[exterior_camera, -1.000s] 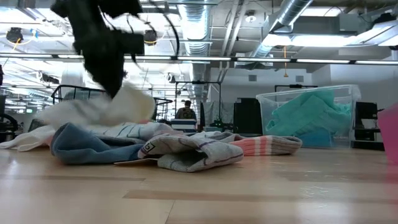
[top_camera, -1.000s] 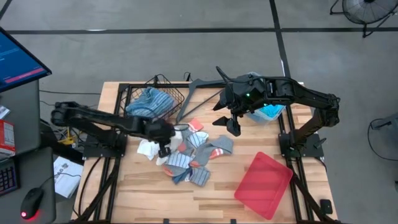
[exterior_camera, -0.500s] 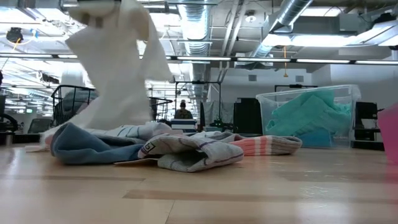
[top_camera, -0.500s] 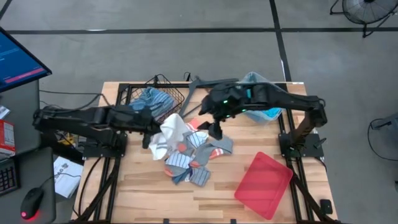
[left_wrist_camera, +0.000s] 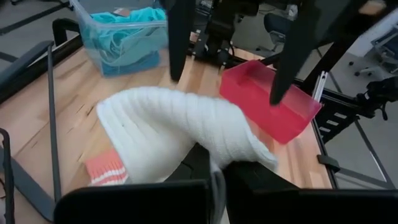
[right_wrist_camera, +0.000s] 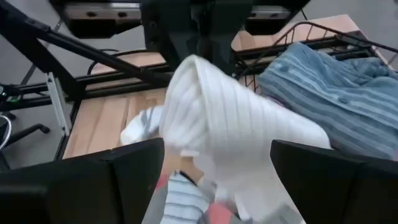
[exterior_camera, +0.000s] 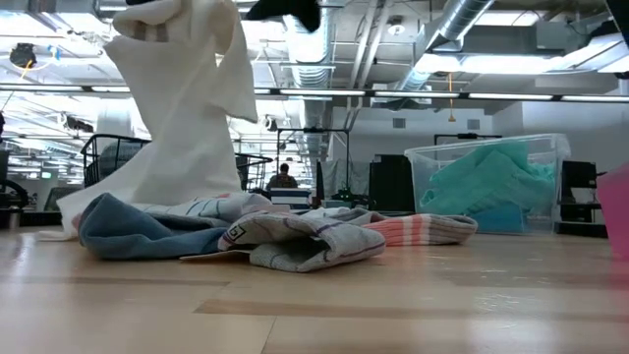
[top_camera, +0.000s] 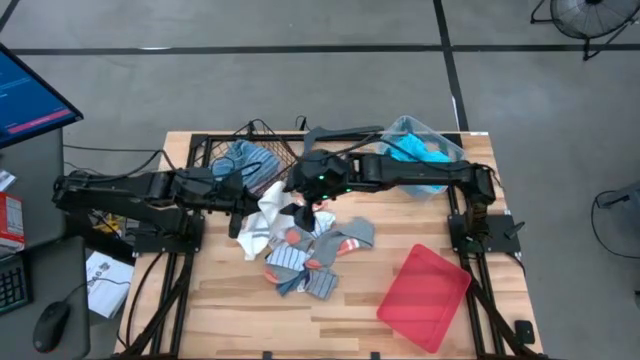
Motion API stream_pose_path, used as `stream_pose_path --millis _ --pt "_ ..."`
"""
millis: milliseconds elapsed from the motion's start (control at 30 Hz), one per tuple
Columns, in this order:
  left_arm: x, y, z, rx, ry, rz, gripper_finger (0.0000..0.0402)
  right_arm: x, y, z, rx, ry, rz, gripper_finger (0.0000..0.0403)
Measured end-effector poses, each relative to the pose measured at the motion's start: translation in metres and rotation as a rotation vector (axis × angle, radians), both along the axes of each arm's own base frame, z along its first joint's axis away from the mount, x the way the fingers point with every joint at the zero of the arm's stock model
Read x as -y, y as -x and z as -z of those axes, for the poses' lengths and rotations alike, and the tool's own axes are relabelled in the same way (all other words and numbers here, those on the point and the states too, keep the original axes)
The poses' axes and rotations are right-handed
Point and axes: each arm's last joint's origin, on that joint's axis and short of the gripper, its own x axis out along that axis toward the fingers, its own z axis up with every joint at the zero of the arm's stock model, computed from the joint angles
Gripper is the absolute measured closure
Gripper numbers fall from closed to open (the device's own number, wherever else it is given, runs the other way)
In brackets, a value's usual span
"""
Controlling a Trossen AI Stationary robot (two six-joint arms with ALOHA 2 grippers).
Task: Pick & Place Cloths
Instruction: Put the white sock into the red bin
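My left gripper is shut on a white ribbed cloth and holds it up over the left side of the cloth pile at the table's middle. In the low view the white cloth hangs as a tall drape. My right gripper is open, and its fingers stand on either side of the white cloth's raised end. Whether they touch it I cannot tell. The left wrist view shows those two dark fingers beyond the cloth. My left gripper pinches a bunched end of the white cloth between its two fingers, coming from the table's left. How many layers it has I cannot tell. The cloth is raised and hangs slack, with its lower end resting on the pile.
A wire basket with a blue striped cloth stands at the far left. A clear bin of turquoise cloths sits far right. A red tray lies near right, and a dark hanger lies between basket and bin.
My left gripper has risen from the pile, lifting the white cloth's upper part while its lower end stays on the pile. My right gripper has travelled from near the bin toward the table's left, up to the raised cloth.
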Motion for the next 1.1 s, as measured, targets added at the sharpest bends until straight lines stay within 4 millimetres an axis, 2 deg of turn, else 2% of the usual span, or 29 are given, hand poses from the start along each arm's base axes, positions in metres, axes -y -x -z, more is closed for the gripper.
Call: stream_pose_path --millis 300,400,500,567,667,700,867,1100 --pt "0.001 -0.002 0.001 -0.009 0.007 0.032 0.0401 0.0 -0.02 0.029 -0.036 0.0 0.033 0.0114" --pt "0.001 -0.002 0.001 -0.005 0.012 0.043 0.0401 -0.002 -0.021 0.031 -0.04 0.054 0.076 0.0133" --pt "0.002 -0.002 0.001 -0.003 0.015 0.049 0.0401 -0.006 -0.022 0.03 -0.033 0.088 0.068 0.0186" --pt "0.002 -0.003 0.001 -0.003 0.015 0.051 0.0401 -0.01 -0.022 0.03 -0.028 0.107 0.052 0.0249" --pt "0.002 -0.003 0.001 -0.002 0.015 0.05 0.0401 -0.012 -0.02 0.028 -0.025 0.118 0.04 0.0364" --pt "0.002 -0.003 0.001 -0.001 0.015 0.049 0.04 -0.012 -0.02 0.027 -0.024 0.117 0.04 0.0379" --pt "0.002 -0.002 0.001 -0.007 -0.037 0.076 0.0385 -0.014 -0.018 0.025 -0.048 0.104 0.049 0.0392" --pt "0.003 -0.001 0.005 -0.05 -0.039 0.11 0.0306 -0.027 -0.003 0.004 -0.151 0.146 0.063 0.0398"
